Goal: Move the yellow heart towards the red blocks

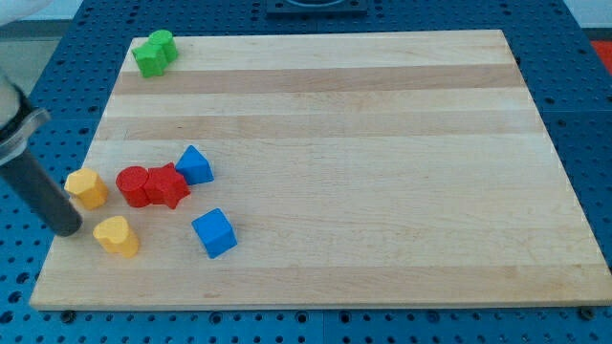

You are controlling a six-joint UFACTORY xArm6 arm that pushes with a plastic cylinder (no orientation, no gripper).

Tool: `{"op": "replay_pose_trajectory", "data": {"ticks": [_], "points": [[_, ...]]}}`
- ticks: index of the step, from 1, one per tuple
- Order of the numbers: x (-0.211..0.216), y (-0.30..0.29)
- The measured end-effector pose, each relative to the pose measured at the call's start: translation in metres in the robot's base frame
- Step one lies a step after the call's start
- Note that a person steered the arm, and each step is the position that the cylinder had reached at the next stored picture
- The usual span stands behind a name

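Lacking any pincer, so no spread or pinch to tell; working with only my tip (69,230), resting on the tabletop (382,191) at the view's left edge, just left of the yellow heart (117,236) and below the yellow hexagon block (86,188). Needing to get under the heart at its lower left, then pushing up-right toward the red blocks (152,185), just beside. Keeping the stroke short, steering clear of the blue cube (214,233).

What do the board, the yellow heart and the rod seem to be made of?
Board: pale wood, matte, with grain and plank stripes. Yellow heart: probably plastic or painted wood; even colour, smooth faces. Rod: dark, matte, maybe rubber or metal; my tip is left of the heart.
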State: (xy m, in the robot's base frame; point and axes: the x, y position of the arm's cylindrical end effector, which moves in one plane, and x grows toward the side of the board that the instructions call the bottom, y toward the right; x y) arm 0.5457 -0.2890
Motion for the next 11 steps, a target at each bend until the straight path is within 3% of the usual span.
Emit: {"op": "replay_pose_trajectory", "data": {"ticks": [1,2,4,6,9,11], "points": [[0.031,0.006],[0.032,0.030],[-0.006,0.059],[0.039,0.061],[0.006,0.083],[0.062,0.117]]}}
